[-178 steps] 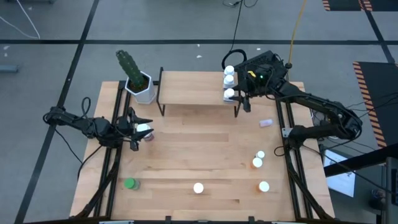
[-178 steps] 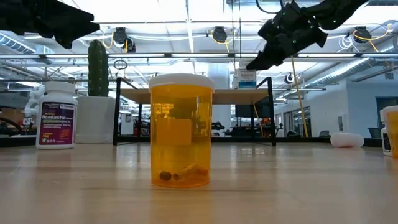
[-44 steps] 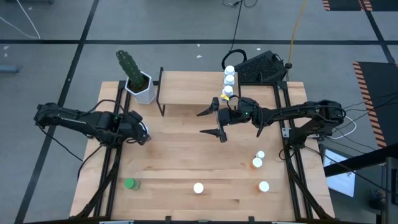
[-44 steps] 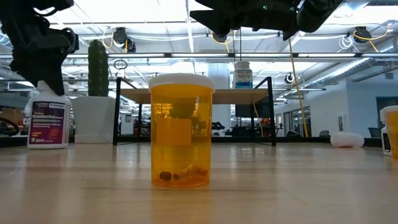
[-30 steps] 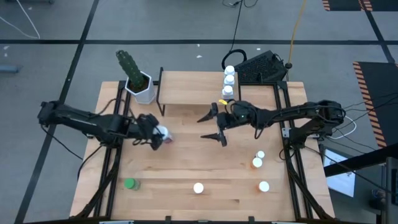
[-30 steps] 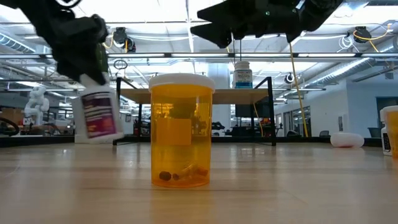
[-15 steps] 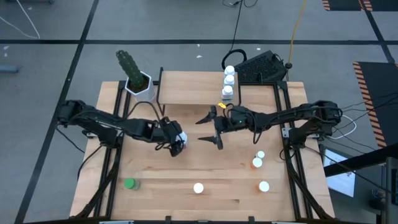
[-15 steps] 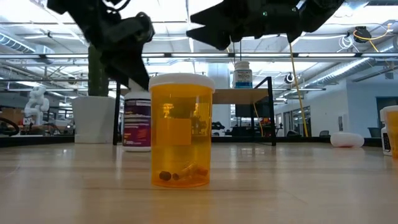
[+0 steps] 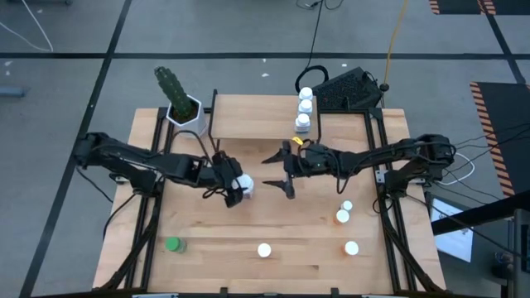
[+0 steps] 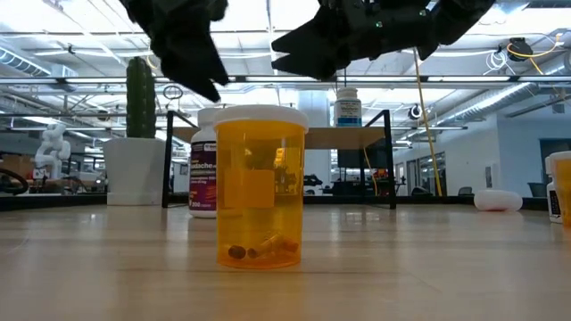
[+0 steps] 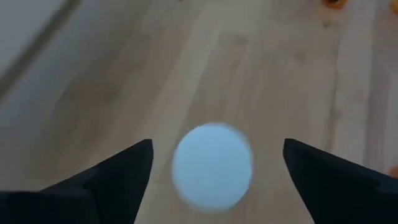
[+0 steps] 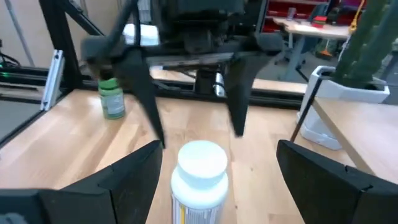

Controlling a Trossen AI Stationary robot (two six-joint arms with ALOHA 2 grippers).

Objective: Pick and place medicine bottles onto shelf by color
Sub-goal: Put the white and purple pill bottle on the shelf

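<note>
Since half a second ago the left gripper point(image 9: 234, 187) has released and risen: its fingers point(image 11: 118, 180) now stand wide apart above the pinkish bottle point(image 9: 244, 183), holding nothing, where they previously gripped it. That bottle stands upright on the table point(image 9: 273, 217), directly below the left gripper and just in front of the right gripper point(image 9: 280, 172), whose fingers point(image 12: 134, 180) are likewise spread wide and empty, flanking the white cap. Beyond the right gripper, three bottles point(image 9: 304, 108) line the shelf point(image 9: 248, 116). Likely risk: an off-centre closing by the right gripper could tip the bottle, and the two grippers, being so near, could collide.
</note>
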